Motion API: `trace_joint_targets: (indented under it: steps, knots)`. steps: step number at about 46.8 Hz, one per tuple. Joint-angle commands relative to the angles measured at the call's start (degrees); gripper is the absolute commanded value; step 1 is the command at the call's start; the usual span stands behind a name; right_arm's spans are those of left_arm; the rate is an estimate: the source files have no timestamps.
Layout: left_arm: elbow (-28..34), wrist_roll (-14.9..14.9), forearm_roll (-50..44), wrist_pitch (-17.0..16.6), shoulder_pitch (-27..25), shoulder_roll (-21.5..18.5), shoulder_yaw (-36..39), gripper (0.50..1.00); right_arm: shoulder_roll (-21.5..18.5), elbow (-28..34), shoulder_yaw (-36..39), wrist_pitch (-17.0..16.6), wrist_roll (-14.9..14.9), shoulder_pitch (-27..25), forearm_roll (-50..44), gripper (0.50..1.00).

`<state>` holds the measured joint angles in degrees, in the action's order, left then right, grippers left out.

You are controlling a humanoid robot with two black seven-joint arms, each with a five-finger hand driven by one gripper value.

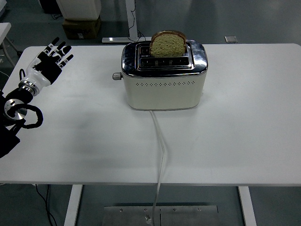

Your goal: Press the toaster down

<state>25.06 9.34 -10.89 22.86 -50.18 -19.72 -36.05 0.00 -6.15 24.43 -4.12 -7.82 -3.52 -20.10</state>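
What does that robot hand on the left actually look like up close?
The left hand is black with five slim fingers marked by pale bands. It joins a white wrist cuff and a silver ring, then a black arm with looped black cable.

Black-and-white five-fingered left hand (48,64) raised at the far left, fingers (60,49) spread and pointing up and away, holding nothing; black forearm (14,117) trailing to the left edge.
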Motion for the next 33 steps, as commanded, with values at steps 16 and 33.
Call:
trace_joint_targets:
  steps: [16, 33]
  knots:
    - [5.0, -0.9, 0.5, -0.5, -1.9, -2.2, 0.4, 1.000, 0.0, 0.0, -0.1, 0.0, 0.0, 0.0, 0.0, 0.998]
    - [26.8, -5.4, 7.1, -6.6, -1.6, -12.3, 2.5, 1.000, 0.0, 0.0, -0.1, 0.0, 0.0, 0.0, 0.0, 1.000]
